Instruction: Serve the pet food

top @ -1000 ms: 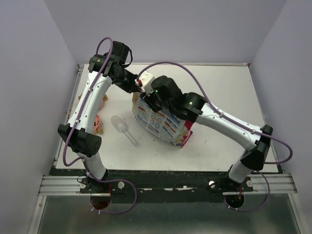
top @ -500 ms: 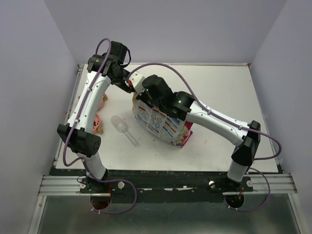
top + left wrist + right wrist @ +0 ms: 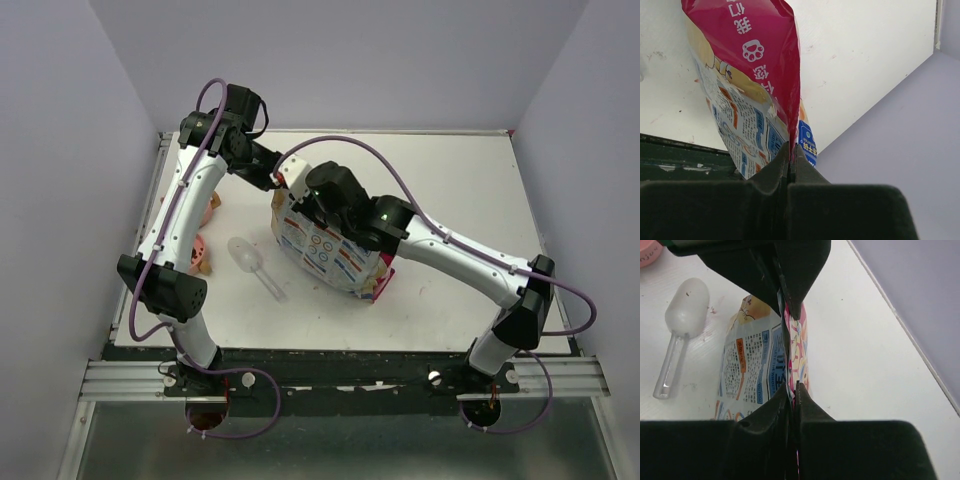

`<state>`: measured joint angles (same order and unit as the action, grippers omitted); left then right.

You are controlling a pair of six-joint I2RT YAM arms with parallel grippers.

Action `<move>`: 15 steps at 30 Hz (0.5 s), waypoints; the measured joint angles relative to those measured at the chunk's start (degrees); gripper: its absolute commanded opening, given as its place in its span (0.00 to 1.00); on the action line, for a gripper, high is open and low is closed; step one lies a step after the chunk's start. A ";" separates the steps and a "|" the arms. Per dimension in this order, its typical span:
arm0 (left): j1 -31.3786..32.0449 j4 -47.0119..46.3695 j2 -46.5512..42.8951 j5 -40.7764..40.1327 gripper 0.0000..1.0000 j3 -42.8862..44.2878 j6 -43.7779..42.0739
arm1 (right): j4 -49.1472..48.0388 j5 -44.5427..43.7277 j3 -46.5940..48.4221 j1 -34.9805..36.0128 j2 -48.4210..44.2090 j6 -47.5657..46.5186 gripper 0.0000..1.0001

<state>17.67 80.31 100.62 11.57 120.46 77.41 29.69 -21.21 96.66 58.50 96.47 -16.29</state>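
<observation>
At nine o'clock on the table (image 3: 450, 180) stand the pink bowls (image 3: 203, 257), then the scoop (image 3: 250, 262). The left tool (image 3: 791, 152) is clamped narrow on the top edge of the bag (image 3: 330, 250), at the bag's eleven o'clock. The right tool (image 3: 792, 390) pinches the same edge just beside it. The pet food does not show; I judge it is inside the bag. To part the seal well, pull both sides apart slowly and evenly.
</observation>
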 measured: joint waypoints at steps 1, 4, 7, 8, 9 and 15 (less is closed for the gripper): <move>0.02 0.02 0.00 -0.09 0.00 0.00 0.00 | 0.28 -0.02 -0.50 0.00 -0.61 -0.02 0.08; 0.02 0.00 0.00 -0.28 0.00 0.00 0.02 | 0.66 0.00 -0.72 0.00 -1.01 0.35 0.00; 0.02 0.09 0.00 -0.37 0.00 0.00 0.04 | 0.85 0.02 -0.61 -0.02 -1.01 0.83 0.00; 0.02 0.09 0.00 -0.37 0.00 0.00 0.07 | 0.87 -0.02 -0.61 -0.02 -1.01 0.96 0.00; 0.02 0.09 0.00 -0.37 0.00 0.00 0.07 | 0.87 -0.04 -0.61 -0.07 -1.01 1.09 0.00; 0.04 0.09 0.00 -0.33 0.00 0.00 0.26 | 1.27 -0.42 -0.61 -0.13 -1.27 1.73 0.13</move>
<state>17.72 80.40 100.62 11.25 120.46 77.67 30.96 -21.63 96.05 58.37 95.20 -14.57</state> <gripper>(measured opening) 0.014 0.099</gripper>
